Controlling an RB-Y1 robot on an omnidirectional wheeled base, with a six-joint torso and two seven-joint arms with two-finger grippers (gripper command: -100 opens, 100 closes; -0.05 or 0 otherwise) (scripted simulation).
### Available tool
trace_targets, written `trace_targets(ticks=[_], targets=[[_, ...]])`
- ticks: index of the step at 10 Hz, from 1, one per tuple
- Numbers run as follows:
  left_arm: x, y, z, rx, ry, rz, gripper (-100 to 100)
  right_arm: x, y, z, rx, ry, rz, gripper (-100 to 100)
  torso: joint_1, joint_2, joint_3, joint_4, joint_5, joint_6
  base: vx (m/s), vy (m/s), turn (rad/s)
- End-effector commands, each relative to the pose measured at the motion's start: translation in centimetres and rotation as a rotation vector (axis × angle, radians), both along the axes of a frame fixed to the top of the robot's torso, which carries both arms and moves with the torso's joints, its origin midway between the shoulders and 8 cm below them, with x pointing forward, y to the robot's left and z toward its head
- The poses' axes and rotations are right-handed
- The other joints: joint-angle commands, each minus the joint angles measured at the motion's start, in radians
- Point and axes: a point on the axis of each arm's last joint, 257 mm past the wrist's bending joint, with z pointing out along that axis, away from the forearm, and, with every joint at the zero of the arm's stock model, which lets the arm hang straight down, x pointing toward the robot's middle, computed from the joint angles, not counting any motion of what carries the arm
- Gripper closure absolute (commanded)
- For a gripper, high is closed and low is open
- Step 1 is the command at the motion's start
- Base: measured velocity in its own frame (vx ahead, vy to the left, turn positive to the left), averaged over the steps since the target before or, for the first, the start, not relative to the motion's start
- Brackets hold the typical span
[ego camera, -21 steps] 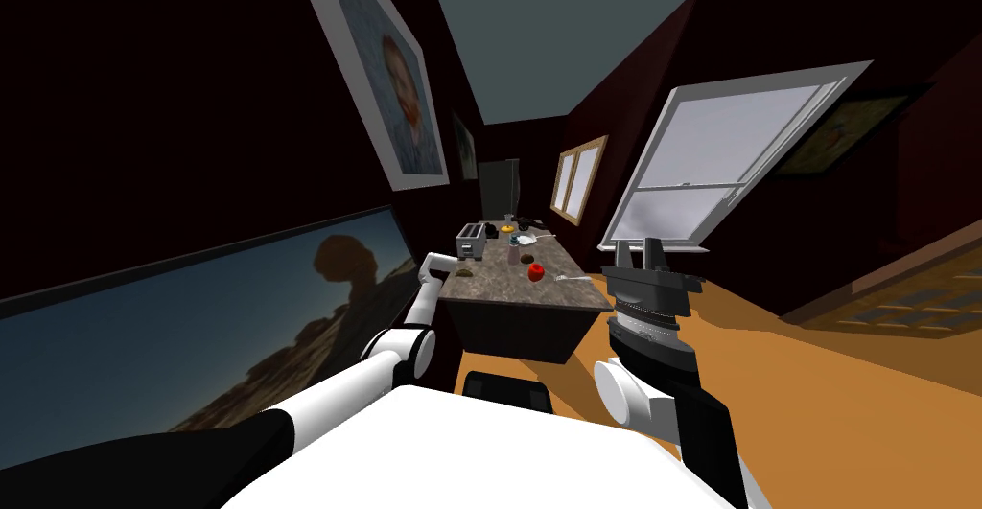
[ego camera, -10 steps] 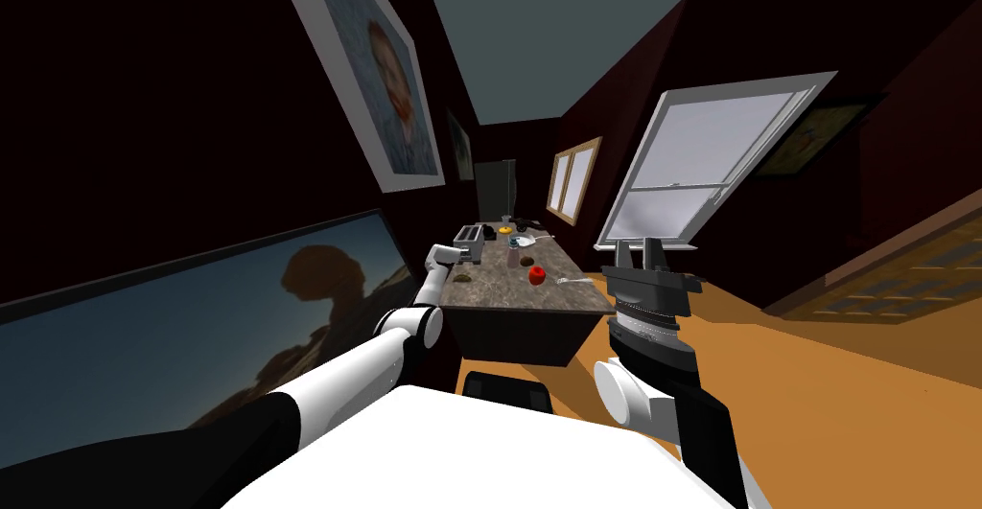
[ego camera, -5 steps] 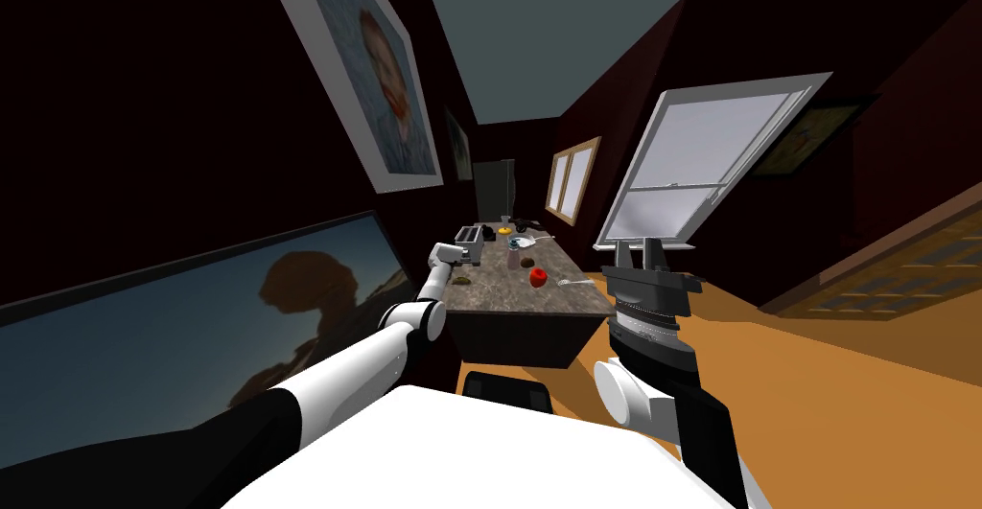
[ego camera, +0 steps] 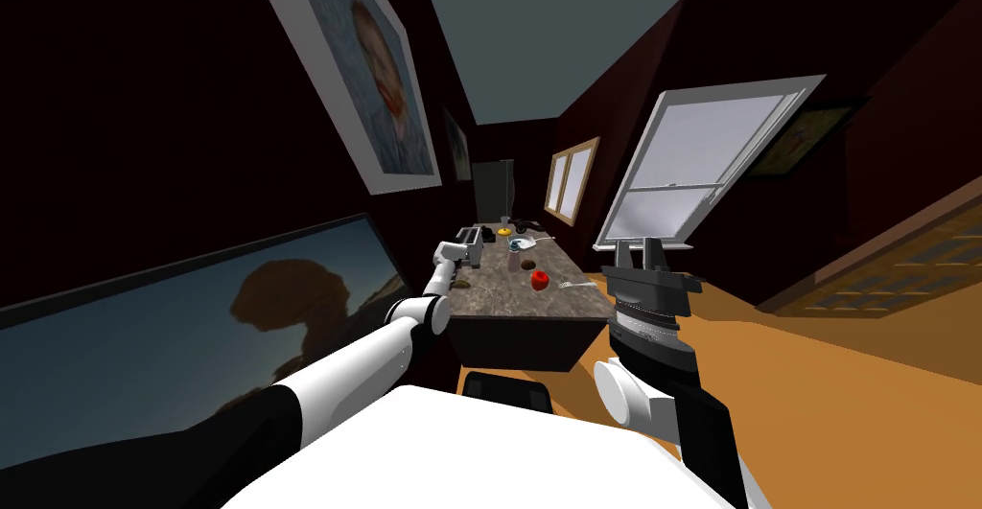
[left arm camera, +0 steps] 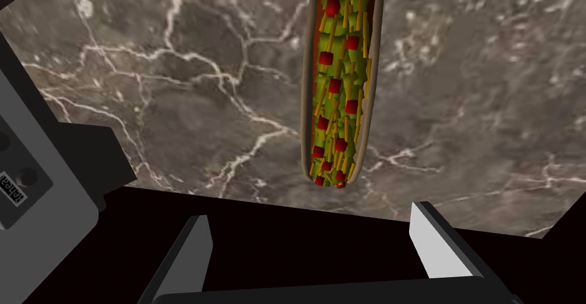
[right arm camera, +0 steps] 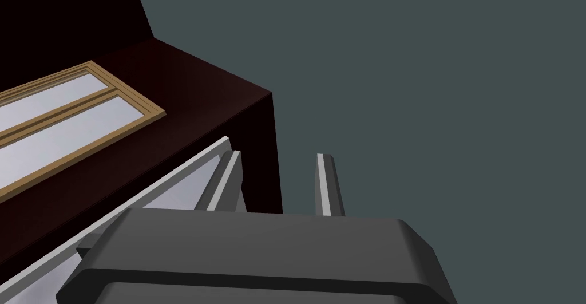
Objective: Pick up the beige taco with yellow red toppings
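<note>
The taco (left arm camera: 339, 83) has a beige shell packed with green, yellow and red bits, and it lies on the brown marbled table top (left arm camera: 171, 89). My left gripper (left arm camera: 312, 232) hovers above it, open, its fingers spread wider than the taco and just short of its near end. In the head view the taco (ego camera: 462, 282) is a small brown shape near the table's left edge, below my left gripper (ego camera: 458, 256). My right gripper (ego camera: 639, 248) is raised beside the table's right corner, pointing up, with a narrow empty gap between its fingers (right arm camera: 329, 183).
A grey toaster (ego camera: 469, 236) stands just past the taco, close to my left hand (left arm camera: 34, 163). A red apple (ego camera: 540, 280), a fork (ego camera: 575, 284), a brown item (ego camera: 526, 264), a plate (ego camera: 523, 242) and other small things lie further along the table (ego camera: 518, 302).
My left arm has reached further along the table's left edge, over the taco and toward the toaster. My head view has shifted slightly. The right arm has not moved.
</note>
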Motion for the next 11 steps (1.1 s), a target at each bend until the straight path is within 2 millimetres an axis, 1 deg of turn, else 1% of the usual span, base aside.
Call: trace_targets(ticks=[1,3,4,5,6,7,9,10,11], targets=[[-0.6,-0.7,-0.6,-0.014,0.036,-0.002,-100,0.0,0.0,0.0,0.0,0.0,0.0,0,0.0,0.0,0.0,0.0,0.0,0.0,0.032,0.019,-0.014],[-1.7,-3.1,-1.2,-0.051,0.099,-0.021,-100,0.0,0.0,0.0,0.0,0.0,0.0,0,0.0,0.001,0.001,0.0,0.0,0.0,0.037,0.015,-0.013],[-2.5,-5.1,-1.7,-0.077,0.138,-0.041,-100,0.0,0.0,0.0,0.0,0.0,0.0,0,-0.001,0.001,0.0,0.0,0.0,0.0,0.046,0.016,-0.018],[-1.9,-3.9,-1.4,-0.062,0.112,-0.03,-100,0.0,0.0,0.0,0.0,0.0,0.0,0,-0.001,0.001,0.0,0.0,0.0,0.0,0.021,0.007,-0.008],[-2.0,-4.1,-1.5,-0.064,0.119,-0.032,0,0.0,0.0,0.0,0.0,0.0,0.0,0,-0.001,0.002,0.001,0.0,0.0,0.0,0.0,0.0,0.0],[-2.2,-3.8,-2.6,-0.064,0.117,-0.035,-100,0.0,0.0,0.0,0.0,0.0,0.0,0,-0.001,0.003,0.002,0.001,0.0,0.0,0.014,0.001,0.016],[-2.5,-3.6,-3.8,-0.064,0.116,-0.039,-100,0.0,0.0,0.0,0.0,0.0,0.0,0,-0.001,0.002,0.001,0.0,0.0,0.0,0.023,0.0,0.019],[-2.3,-3.7,-3.3,-0.064,0.118,-0.037,-100,0.0,0.0,0.0,0.0,0.0,0.0,0,-0.001,0.002,0.001,0.0,0.0,0.0,0.01,0.0,0.003],[-2.3,-3.7,-3.3,-0.064,0.116,-0.037,100,0.0,0.0,0.0,0.0,0.0,0.0,0,-0.001,0.003,0.002,0.001,0.0,0.0,0.0,0.0,0.0]])
